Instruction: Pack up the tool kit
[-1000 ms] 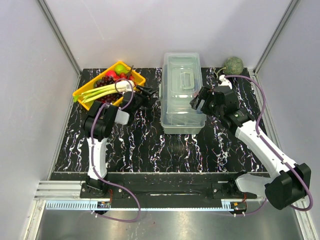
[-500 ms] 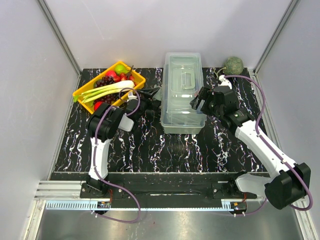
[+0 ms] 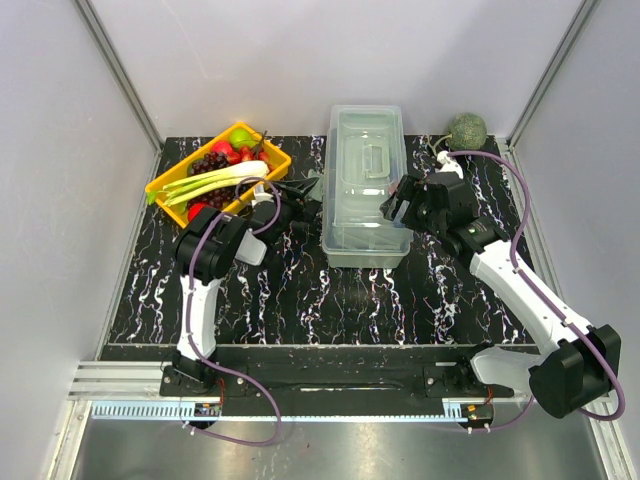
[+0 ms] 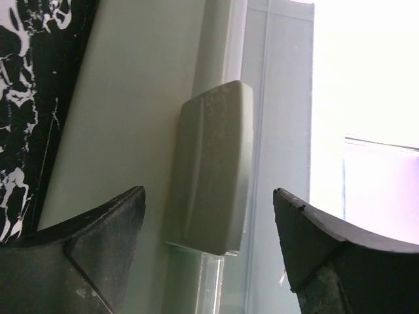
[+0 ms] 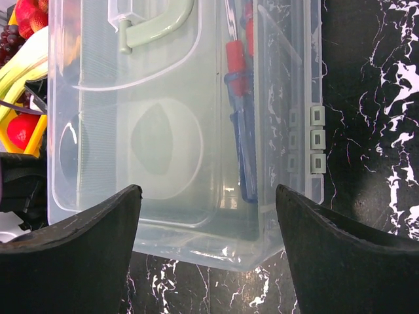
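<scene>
The pale grey-green toolbox point(image 3: 365, 190) with its clear lid down stands at the table's middle back. Its lid handle point(image 5: 154, 29) and red and blue screwdrivers point(image 5: 239, 98) inside show through the lid in the right wrist view. My left gripper point(image 3: 305, 192) is open at the box's left side, its jaws either side of a grey-green latch point(image 4: 209, 170) without touching it. My right gripper point(image 3: 395, 208) is open at the box's right side, above the lid near its front end point(image 5: 203, 242). The cutters are hidden.
A yellow tray point(image 3: 168, 182) of fruit and vegetables stands at the back left, just behind my left arm. A round green melon point(image 3: 466, 128) lies at the back right corner. The walls of the enclosure stand close on three sides.
My left gripper has shifted a little and turned slightly at the toolbox's left side. The right gripper has hardly moved.
</scene>
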You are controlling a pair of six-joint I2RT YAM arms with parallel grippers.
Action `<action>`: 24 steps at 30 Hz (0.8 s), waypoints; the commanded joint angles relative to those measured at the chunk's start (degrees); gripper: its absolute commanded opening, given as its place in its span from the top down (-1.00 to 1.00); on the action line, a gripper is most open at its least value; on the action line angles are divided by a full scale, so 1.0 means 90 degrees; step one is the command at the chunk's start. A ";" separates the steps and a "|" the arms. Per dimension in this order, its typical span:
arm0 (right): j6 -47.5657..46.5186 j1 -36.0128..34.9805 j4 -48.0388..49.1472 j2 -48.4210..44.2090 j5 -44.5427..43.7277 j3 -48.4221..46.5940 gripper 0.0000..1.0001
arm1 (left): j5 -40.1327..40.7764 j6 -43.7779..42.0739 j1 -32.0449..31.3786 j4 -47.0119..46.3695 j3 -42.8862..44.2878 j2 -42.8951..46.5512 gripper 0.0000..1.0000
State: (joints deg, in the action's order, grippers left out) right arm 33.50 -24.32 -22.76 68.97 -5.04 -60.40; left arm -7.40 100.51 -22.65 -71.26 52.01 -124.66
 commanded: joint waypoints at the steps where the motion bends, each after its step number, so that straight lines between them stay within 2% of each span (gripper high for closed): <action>1: -0.0050 0.0006 -0.0039 -0.0056 -0.0065 -0.0125 -0.75 | 0.0041 -0.0386 0.0017 -0.2003 0.0110 0.0521 -0.62; 15: -0.0030 0.0006 -0.0107 -0.0056 -0.0114 -0.0115 -0.74 | -0.0438 -0.1011 0.0046 -0.2072 0.0217 0.0999 -0.50; 24: -0.0089 0.0006 -0.0185 -0.0085 -0.0299 -0.0125 -0.73 | -0.0613 -0.1607 0.0047 -0.1418 0.0217 0.1322 -0.46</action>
State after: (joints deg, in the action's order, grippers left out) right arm 33.47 -24.32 -23.99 68.97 -5.48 -60.40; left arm -10.07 87.99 -21.76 -67.48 52.29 -118.21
